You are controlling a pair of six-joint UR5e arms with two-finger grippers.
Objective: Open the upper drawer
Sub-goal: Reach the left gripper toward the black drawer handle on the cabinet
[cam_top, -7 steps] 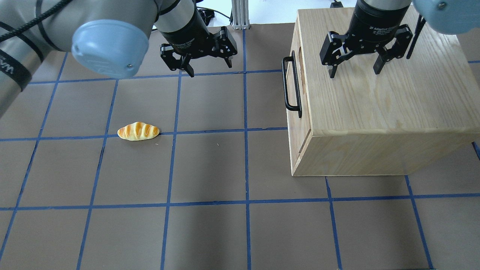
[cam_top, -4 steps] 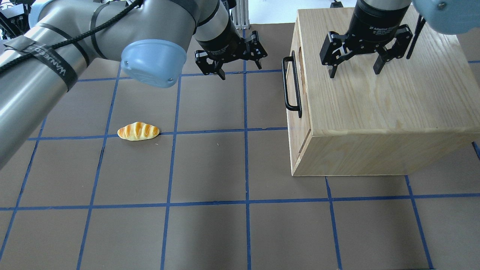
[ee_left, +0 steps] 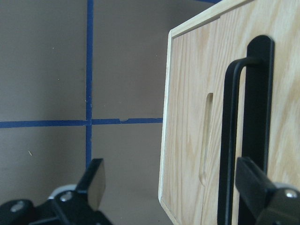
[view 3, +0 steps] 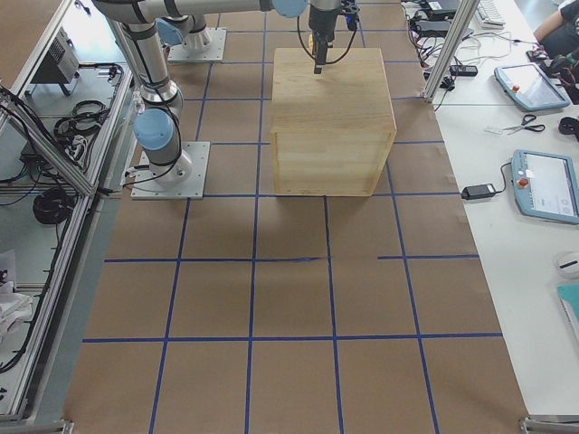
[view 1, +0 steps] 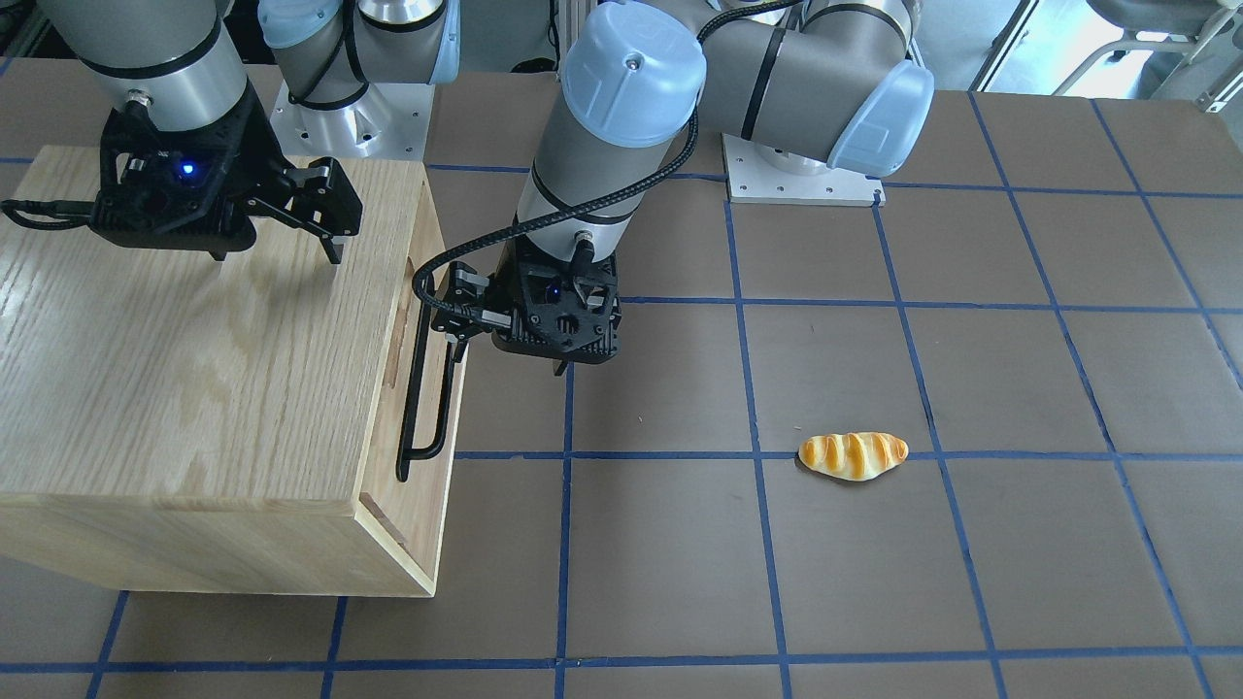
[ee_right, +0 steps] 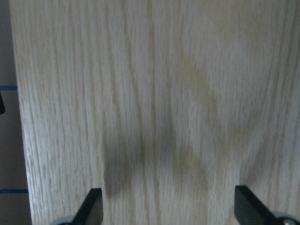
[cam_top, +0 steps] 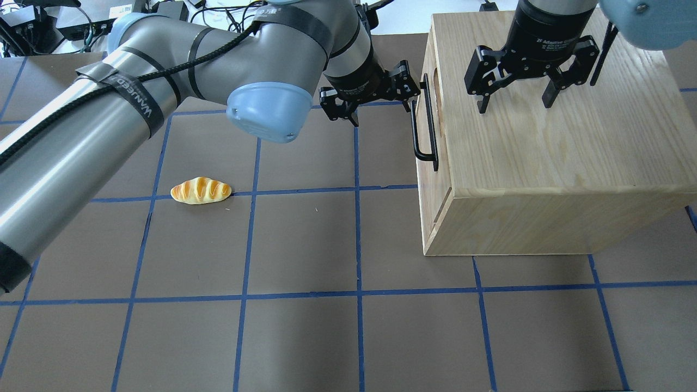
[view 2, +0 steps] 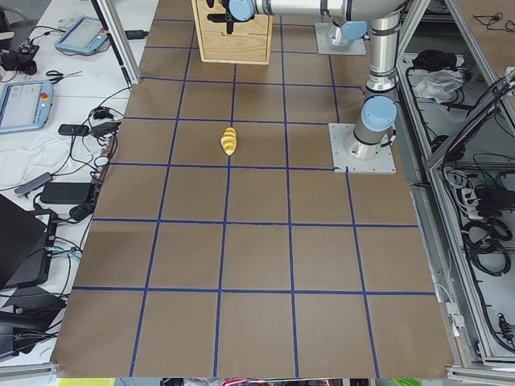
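**A:** Quick one, where's the upper drawer (ee_left: 185,117) at right now? Can't work out if it's out at all.

**B:** Looks shut to me. In the overhead view its front is on the left face of the oak cabinet (cam_top: 544,152), upper right of the frame. It sits flush with the box, and the black bar handle (cam_top: 424,125) sticks out toward the middle of the table (cam_top: 305,245).

**A:** And the left gripper (cam_top: 377,106)?

**B:** Right next to it, upper middle of the overhead shot, fingers spread wide. One finger is just beside the end of the handle nearer the top of the frame, the other hangs over bare table. In its wrist view that first finger overlaps the bar, but whether it's actually touching, no idea. Definitely not closed around it.

**A:** Right gripper (cam_top: 514,103)?

**B:** Over the cabinet's top, upper right, fingers apart too with only wood grain between them. Its wrist view is basically all oak.

**A:** That yellow thing?

**B:** Bread roll (cam_top: 201,191), left of centre, sitting right on a blue tape line, well apart from both grippers and the cabinet.
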